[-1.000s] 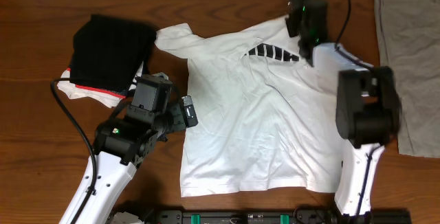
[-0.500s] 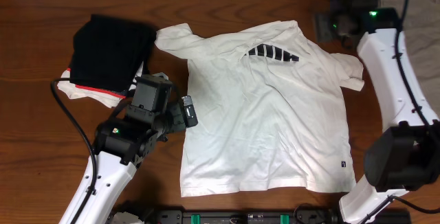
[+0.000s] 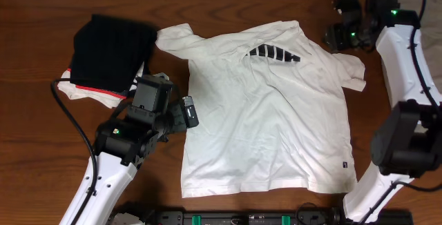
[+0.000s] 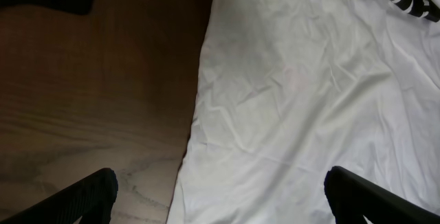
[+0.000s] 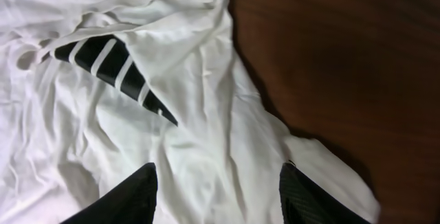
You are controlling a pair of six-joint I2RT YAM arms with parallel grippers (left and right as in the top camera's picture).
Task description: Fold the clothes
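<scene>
The clothes, a white T-shirt (image 3: 266, 114), lie spread flat mid-table with black lettering (image 3: 273, 52) near the collar and a small black hem tag (image 3: 344, 164). My left gripper (image 3: 188, 112) hovers at the shirt's left side edge. In the left wrist view it (image 4: 220, 196) is open, its fingers (image 4: 82, 196) straddling bare wood and white cloth (image 4: 295, 100). My right gripper (image 3: 338, 35) is at the back right by the shirt's right sleeve. Seen from the right wrist, it (image 5: 216, 193) is open above rumpled shirt cloth (image 5: 206, 148), holding nothing, with the lettering (image 5: 110, 62) ahead.
A black folded garment with a red edge (image 3: 110, 49) sits on a white one (image 3: 83, 92) at the back left. An olive-grey cloth (image 3: 434, 66) lies along the right edge, partly behind the right arm (image 3: 407, 66). Dark hardware (image 3: 242, 218) lines the front edge.
The right arm has swung from over the shirt's collar out to the back right, uncovering the right sleeve. The left arm and the shirt have not moved.
</scene>
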